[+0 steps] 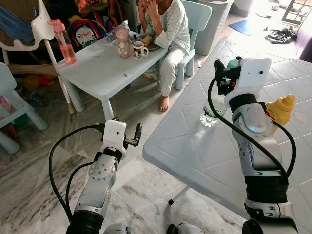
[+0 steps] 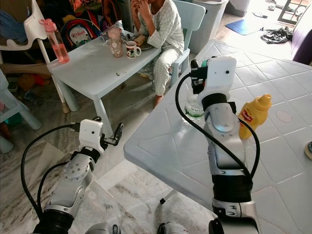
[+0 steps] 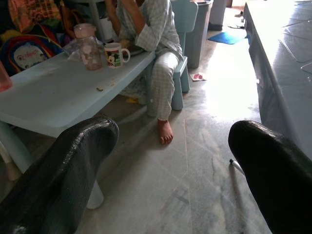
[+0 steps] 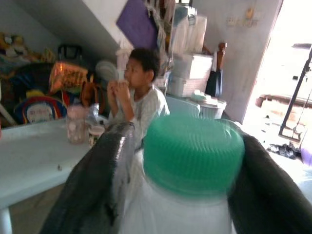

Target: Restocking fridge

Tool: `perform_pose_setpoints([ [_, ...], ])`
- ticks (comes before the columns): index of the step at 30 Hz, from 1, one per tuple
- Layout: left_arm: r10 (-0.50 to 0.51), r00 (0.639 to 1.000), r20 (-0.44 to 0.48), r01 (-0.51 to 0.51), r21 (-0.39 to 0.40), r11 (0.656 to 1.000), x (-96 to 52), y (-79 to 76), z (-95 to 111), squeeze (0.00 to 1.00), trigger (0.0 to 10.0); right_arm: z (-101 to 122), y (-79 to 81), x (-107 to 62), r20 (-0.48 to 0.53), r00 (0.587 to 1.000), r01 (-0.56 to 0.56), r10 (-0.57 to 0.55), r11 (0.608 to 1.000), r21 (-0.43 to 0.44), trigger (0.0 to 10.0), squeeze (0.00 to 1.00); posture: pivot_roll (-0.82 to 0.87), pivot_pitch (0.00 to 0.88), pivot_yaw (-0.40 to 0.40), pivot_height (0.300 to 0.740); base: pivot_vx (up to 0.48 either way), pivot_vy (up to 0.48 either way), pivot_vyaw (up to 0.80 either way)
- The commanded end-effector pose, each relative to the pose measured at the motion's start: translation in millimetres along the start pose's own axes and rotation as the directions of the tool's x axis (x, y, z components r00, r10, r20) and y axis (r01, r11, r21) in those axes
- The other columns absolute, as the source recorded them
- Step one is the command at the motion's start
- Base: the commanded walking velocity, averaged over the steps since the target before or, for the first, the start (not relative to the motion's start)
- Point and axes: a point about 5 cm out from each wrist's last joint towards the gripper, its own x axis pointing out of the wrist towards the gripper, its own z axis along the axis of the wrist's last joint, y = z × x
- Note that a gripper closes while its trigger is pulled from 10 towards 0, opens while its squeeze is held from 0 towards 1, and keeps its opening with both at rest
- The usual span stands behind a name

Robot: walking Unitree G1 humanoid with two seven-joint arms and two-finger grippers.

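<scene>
I have the right gripper (image 4: 187, 175) up over the big pale table (image 1: 195, 151), close to the table's left edge. Its two black fingers (image 4: 95, 180) sit on both sides of a clear water bottle (image 1: 210, 113) with a green cap (image 4: 194, 150). The fingers stand open around the bottle's neck just under the cap, so they are not pinching it. The bottle stands upright on the tabletop near that left edge. A yellow squeeze bottle (image 2: 254, 116) stands upright on the same tabletop, just beside my right arm and farther in from the edge. My left gripper (image 1: 130, 135) hangs low over the marble floor (image 1: 29, 170), off the table's left edge and apart from it. Its two black fingers (image 3: 63, 175) are spread wide with nothing between them. Farther off is a small light blue table (image 1: 102, 68). A pink bottle (image 1: 63, 41) stands near its left corner. A cup with a lid (image 1: 122, 43) and a mug (image 1: 139, 49) stand together near its far right edge. A person (image 1: 168, 29) in pale checked clothes sits on a blue chair (image 1: 197, 19) at that edge, with one bare foot (image 1: 164, 103) on the floor.
</scene>
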Motion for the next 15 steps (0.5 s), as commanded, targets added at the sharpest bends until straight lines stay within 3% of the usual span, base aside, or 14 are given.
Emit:
perform_pose_setpoints([
  [1, -0.011, 1.000, -0.005, 0.011, 0.011, 1.000, 0.6, -0.1, 0.8, 0.00, 10.0, -15.9, 2.1, -4.5, -0.075, 0.997, -0.003, 0.003, 1.000, 0.002, 10.0, 1.00, 0.04, 0.074, -0.005, 0.740, 0.000, 0.000, 0.00],
  [6, -0.010, 1.000, -0.005, 0.010, 0.012, 1.000, 0.2, -0.1, 0.9, 0.00, 10.0, -8.8, 1.7, -3.7, -0.040, 0.999, -0.004, 0.004, 1.000, -0.014, 10.0, 1.00, 0.04, 0.075, -0.005, 0.740, 0.000, 0.000, 0.00],
  [7, -0.010, 1.000, -0.006, 0.010, 0.012, 1.000, 0.3, -0.1, 0.8, 0.00, 10.0, -7.8, 1.5, -3.5, -0.035, 0.999, -0.004, 0.004, 1.000, -0.016, 10.0, 0.76, 0.04, 0.075, -0.005, 0.740, 0.000, 0.000, 0.00],
  [8, -0.010, 1.000, -0.006, 0.010, 0.012, 1.000, 0.3, -0.1, 0.7, 0.00, 10.0, -6.0, 1.1, -3.1, -0.028, 1.000, -0.003, 0.003, 1.000, -0.017, 10.0, 0.05, 0.04, 0.075, -0.005, 0.740, 0.000, 0.000, 0.00],
  [9, -0.010, 1.000, -0.007, 0.010, 0.012, 1.000, 0.4, -0.1, 0.6, 0.00, 10.0, -4.9, 0.9, -2.9, -0.023, 1.000, -0.003, 0.002, 1.000, -0.018, 10.0, 0.00, 0.04, 0.075, -0.005, 0.740, 0.000, 0.000, 0.00],
  [15, -0.010, 1.000, -0.007, 0.010, 0.012, 1.000, 0.4, -0.2, 0.6, 0.00, 10.0, -3.9, 0.9, -2.9, -0.017, 1.000, -0.001, 0.001, 1.000, -0.020, 10.0, 0.00, 0.04, 0.075, -0.005, 0.740, 0.000, 0.000, 0.00],
])
